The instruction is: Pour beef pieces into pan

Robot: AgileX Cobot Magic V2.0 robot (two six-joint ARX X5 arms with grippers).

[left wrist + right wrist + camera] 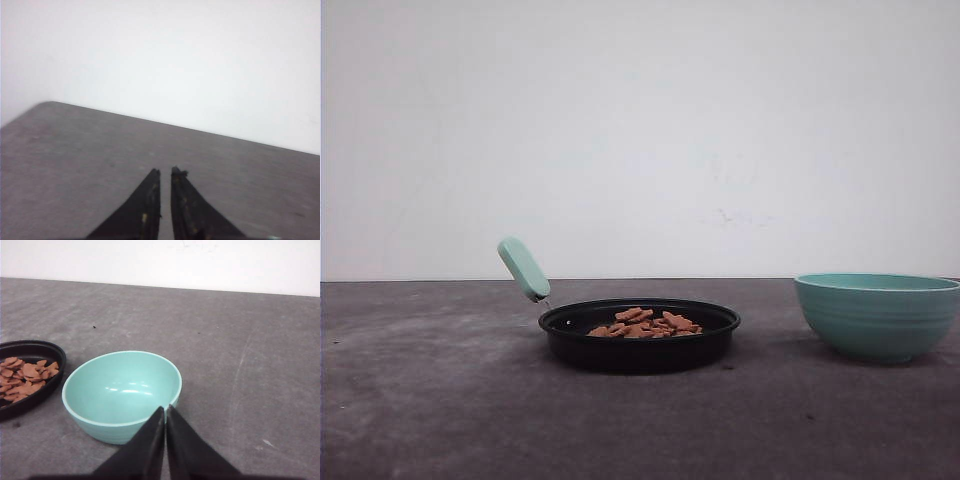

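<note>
Grey, mottled table (440,400) filled the lower part of the front view beneath a plain white wall (640,130). Largest upon it was the teal bowl (876,315), at lower right of that view, upright and, as the right wrist view showed, holding nothing. Next in size, the pan (638,338) sat at lower centre, well apart from the bowl, its mint-green handle (524,268) rising toward upper left of the frame. Smallest were the beef pieces (645,323), heaped inside the pan slightly right of its middle; in the right wrist view they lay at the left edge (25,377), within the pan's black rim (52,347).

Right gripper (165,410): its jaws met at the tips, nothing between them, short of the bowl. The pan lay to the left of this gripper in its view, beyond the bowl. Left gripper (165,171): jaws narrow, a slim gap between the tips, nothing held, aimed at bare table.

Judged from this arrangement, the pour was complete: meat in the pan, the bowl set down and let go. The right arm stood nearer both vessels; nothing blocked its way back.
</note>
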